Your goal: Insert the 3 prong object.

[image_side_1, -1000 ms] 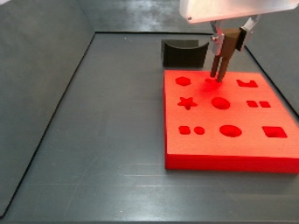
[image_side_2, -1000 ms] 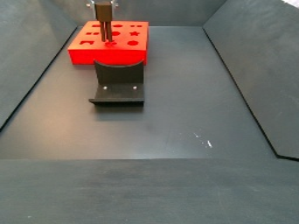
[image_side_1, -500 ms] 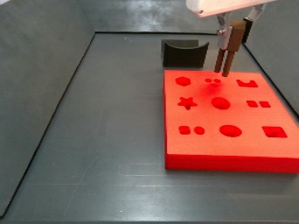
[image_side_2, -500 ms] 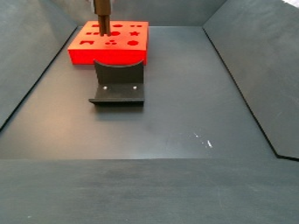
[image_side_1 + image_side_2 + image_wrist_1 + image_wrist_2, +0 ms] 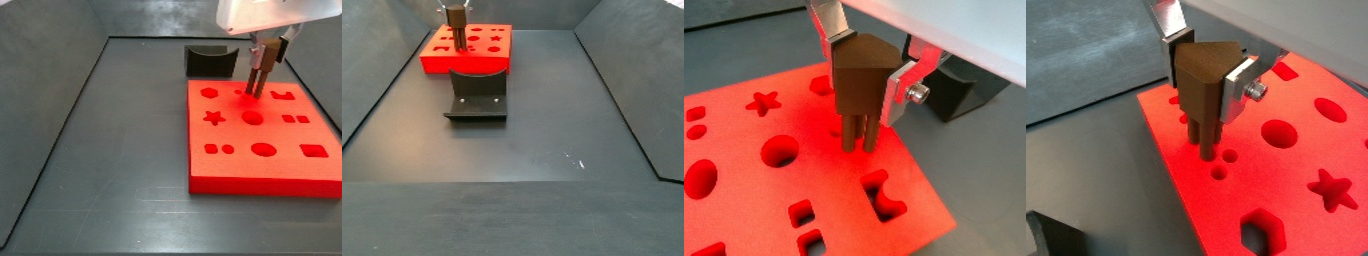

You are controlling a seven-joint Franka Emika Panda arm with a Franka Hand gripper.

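The 3 prong object (image 5: 858,85) is a brown upright piece with thin prongs pointing down. My gripper (image 5: 865,75) is shut on it, one silver finger on each side. It also shows in a wrist view (image 5: 1200,85) and in both side views (image 5: 255,70) (image 5: 457,27). The prong tips hang at the three-dot cutout (image 5: 1224,165) near the far edge of the red board (image 5: 1280,195), just above or touching it. I cannot tell whether they are inside the holes. The gripper stands over the board in both side views (image 5: 263,52) (image 5: 456,14).
The red board (image 5: 254,172) (image 5: 469,63) has several shaped holes: star, hexagon, circles, squares. The dark fixture (image 5: 207,60) (image 5: 477,95) stands on the floor beside the board. Grey walls enclose the dark floor.
The gripper with the piece rose a little off the board half a second ago and has come back down over the three-dot cutout. The board has not moved.
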